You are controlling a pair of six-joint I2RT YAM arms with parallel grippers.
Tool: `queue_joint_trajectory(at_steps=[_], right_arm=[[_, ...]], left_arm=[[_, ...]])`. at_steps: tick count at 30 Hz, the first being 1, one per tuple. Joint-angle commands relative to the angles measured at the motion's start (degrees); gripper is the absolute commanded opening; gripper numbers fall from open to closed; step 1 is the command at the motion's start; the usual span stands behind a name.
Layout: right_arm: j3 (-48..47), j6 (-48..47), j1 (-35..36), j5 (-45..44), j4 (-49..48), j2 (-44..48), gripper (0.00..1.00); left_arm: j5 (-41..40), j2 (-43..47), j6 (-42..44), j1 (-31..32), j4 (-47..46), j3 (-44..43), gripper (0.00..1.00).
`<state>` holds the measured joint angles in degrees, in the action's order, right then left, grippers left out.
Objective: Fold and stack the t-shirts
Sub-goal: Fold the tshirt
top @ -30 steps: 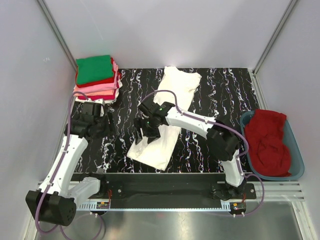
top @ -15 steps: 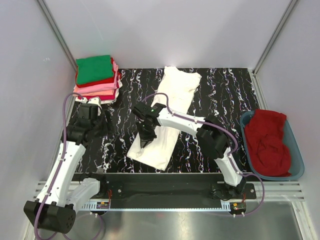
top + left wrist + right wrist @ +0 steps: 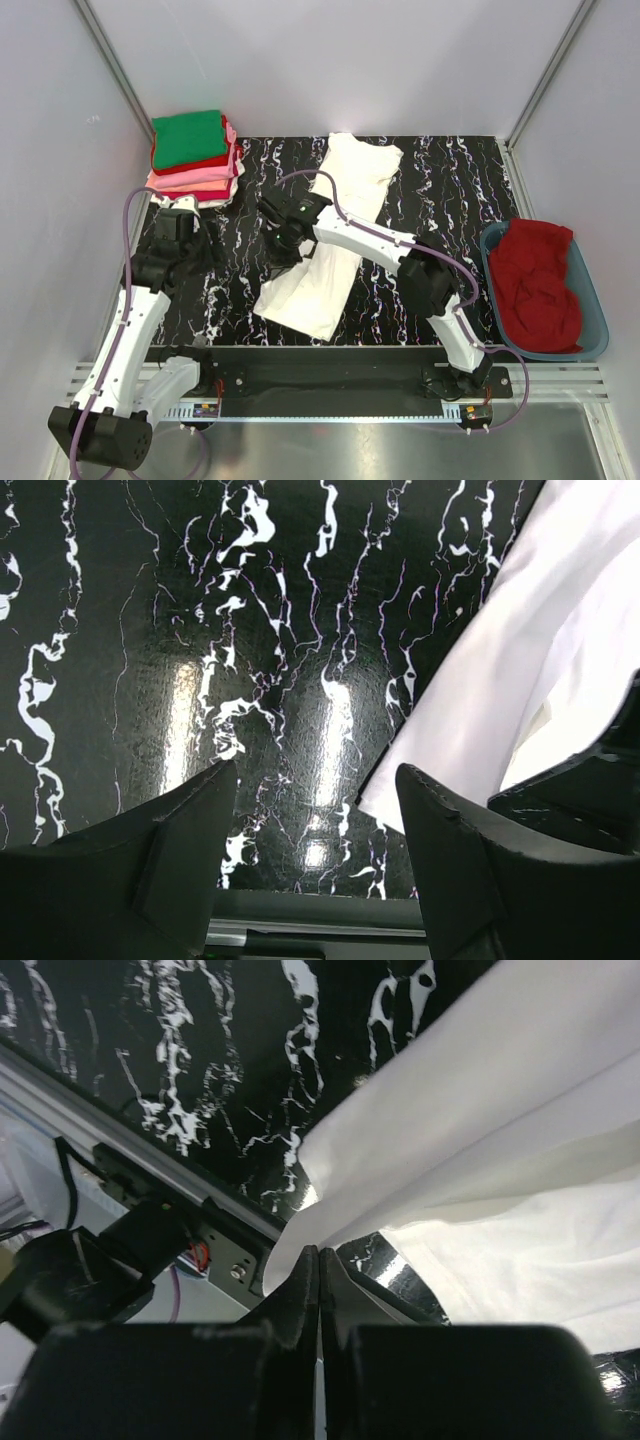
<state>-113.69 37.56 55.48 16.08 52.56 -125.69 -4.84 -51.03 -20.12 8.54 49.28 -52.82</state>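
A white t-shirt (image 3: 340, 225) lies as a long strip down the middle of the black marbled table (image 3: 450, 200). My right gripper (image 3: 283, 243) is shut on its left edge. In the right wrist view the fingertips (image 3: 319, 1252) pinch a raised fold of the white cloth (image 3: 480, 1130). My left gripper (image 3: 190, 240) hangs open over bare table left of the shirt, nothing between its fingers (image 3: 315, 780); the shirt's edge (image 3: 520, 670) shows to its right. Folded t-shirts are stacked at the back left, green (image 3: 190, 137) on top. A red t-shirt (image 3: 535, 285) is crumpled in the tub.
The blue tub (image 3: 597, 335) sits at the table's right edge. The folded stack fills the back left corner, close behind my left gripper. Grey walls enclose the table on three sides. A metal rail (image 3: 330, 365) with the arm bases runs along the near edge.
My right gripper has closed on the white t-shirt's left edge and drawn back a little toward the rear, lifting the cloth. The left gripper has shifted slightly rearward, still open.
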Motion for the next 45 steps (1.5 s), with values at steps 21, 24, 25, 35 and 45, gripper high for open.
queue_joint_trajectory(at_steps=[21,24,25,35,45], right_arm=[[38.3,14.8,9.4,-7.3,-8.4,29.3,0.62],[39.3,12.8,4.7,-12.6,-4.7,34.6,0.67],[39.9,11.9,2.4,-12.6,-4.5,35.7,0.67],[23.0,-6.4,-33.0,-7.7,-6.1,20.2,0.68],[-17.7,-8.4,-42.3,-4.1,5.5,-15.4,0.64]], left_arm=[[1.1,-0.9,0.9,-0.5,-3.7,0.4,0.71],[4.5,-4.9,0.9,0.7,-4.9,0.7,0.69],[4.5,-7.1,0.5,1.6,-5.0,0.3,0.68],[8.6,-24.4,-10.8,19.3,-15.7,-0.4,0.67],[14.1,-35.6,-19.2,24.2,-24.9,5.8,0.65]])
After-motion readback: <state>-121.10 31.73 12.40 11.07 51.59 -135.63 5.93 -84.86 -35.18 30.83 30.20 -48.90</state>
